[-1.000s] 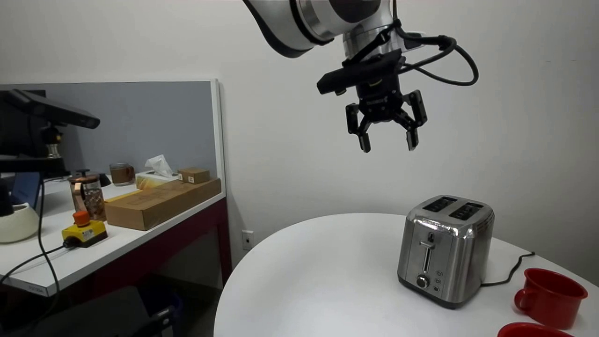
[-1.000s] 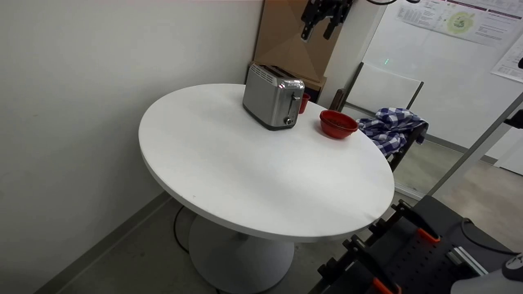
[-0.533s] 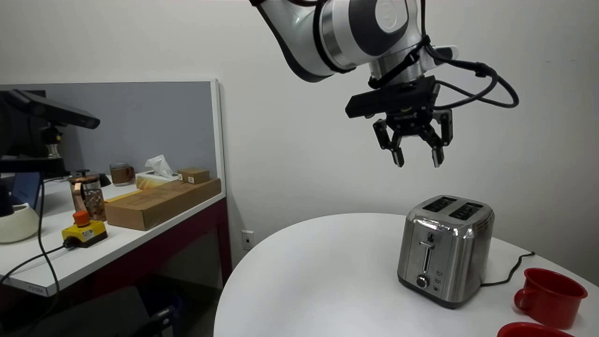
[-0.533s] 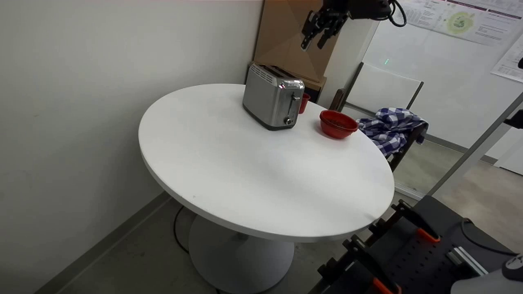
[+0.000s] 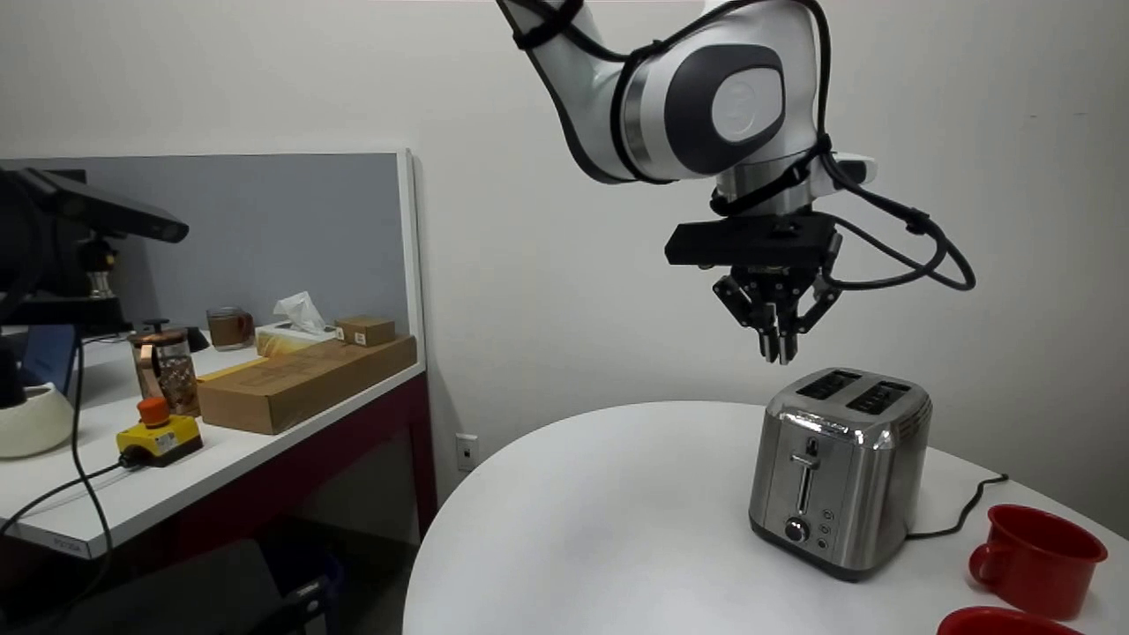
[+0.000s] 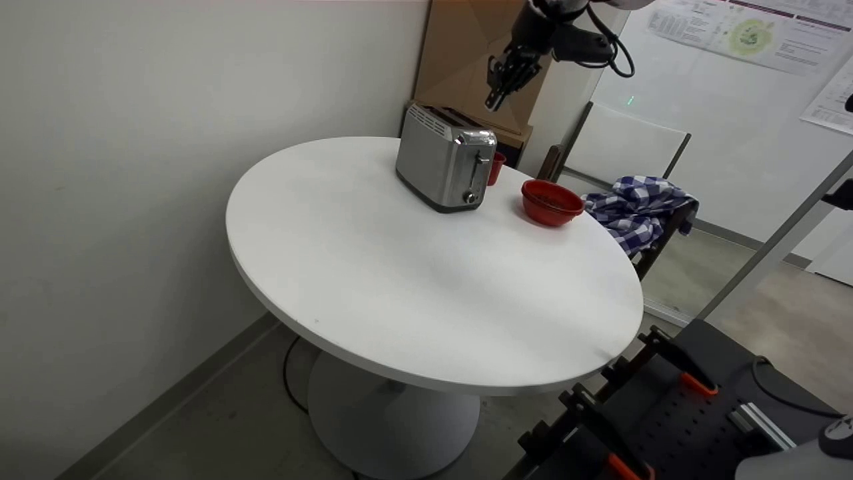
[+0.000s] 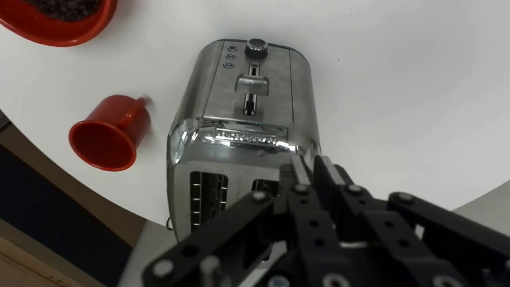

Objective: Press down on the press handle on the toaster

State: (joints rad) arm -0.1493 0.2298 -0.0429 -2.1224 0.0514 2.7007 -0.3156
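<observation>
Wrist view: the white worktop (image 7: 398, 87) carries a metal toaster (image 7: 235, 155) with two bread slots (image 7: 209, 195), wires (image 7: 195, 199) visible inside. A red bowl (image 7: 40, 30), cut off by the frame, holds dark granular contents (image 7: 73, 8); near the toaster stands a red mug (image 7: 115, 113), dark red inside. The jaws stand clear above the toaster, tips side by side, closed or very nearly so. In an exterior view, the press handle (image 5: 804, 460) sits near the top of its track (image 5: 803, 491) on the toaster's front.
</observation>
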